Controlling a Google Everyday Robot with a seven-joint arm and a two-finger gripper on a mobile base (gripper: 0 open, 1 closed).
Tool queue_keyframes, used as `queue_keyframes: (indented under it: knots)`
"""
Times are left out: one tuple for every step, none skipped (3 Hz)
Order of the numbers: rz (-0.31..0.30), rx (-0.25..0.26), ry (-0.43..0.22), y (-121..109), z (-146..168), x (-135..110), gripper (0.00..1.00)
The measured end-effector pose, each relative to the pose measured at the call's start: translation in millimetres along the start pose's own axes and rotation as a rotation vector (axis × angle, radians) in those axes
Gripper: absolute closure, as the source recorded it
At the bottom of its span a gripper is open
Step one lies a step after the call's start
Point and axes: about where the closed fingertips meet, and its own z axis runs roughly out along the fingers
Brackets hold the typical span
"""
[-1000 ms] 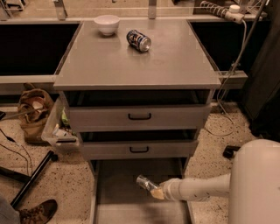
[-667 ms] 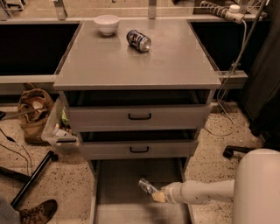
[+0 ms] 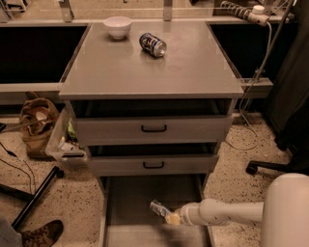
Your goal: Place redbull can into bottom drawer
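Silver redbull can (image 3: 158, 208) low in the camera view, clamped at its lower right end in the gripper (image 3: 170, 217), tilted with the free end up and to the left. Held over the grey floor of the bottom drawer (image 3: 137, 193), which stands fully out at the foot of the cabinet; touching that floor or just above it, cannot tell. Gripper closed on the can, pale yellowish at the tip, at the end of a white arm (image 3: 227, 212) reaching in from the right across the drawer's right rail. Large rounded white robot body (image 3: 287, 212) in the lower right corner.

Above the open tray, middle drawer (image 3: 153, 165) and top drawer (image 3: 153, 128), both grey with black handles, both slightly out, a dark gap over each front. On the grey bench (image 3: 145, 72) on top: white bowl (image 3: 118, 26) upright near the back left; stubby dark blue can (image 3: 152, 44) lying on its side just right of the bowl, apart from it, lighter end toward the front right.

On the speckled floor left of the cabinet: clear plastic bin (image 3: 65, 142) of odds and ends just beside the cabinet side, brown bag (image 3: 36, 118) next to it, black pole (image 3: 36, 195) lying slantwise, brown shoe (image 3: 41, 235) at the bottom left corner. To the right: black chair foot (image 3: 270, 166), and cables hanging from a white power strip (image 3: 241, 9) at the top right.
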Motion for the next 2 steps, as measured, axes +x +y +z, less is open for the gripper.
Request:
queue_keyframes:
  knots:
    - [0.004, 0.016, 0.013, -7, 18, 7, 1.00]
    - [0.008, 0.014, 0.038, -12, 47, 16, 1.00]
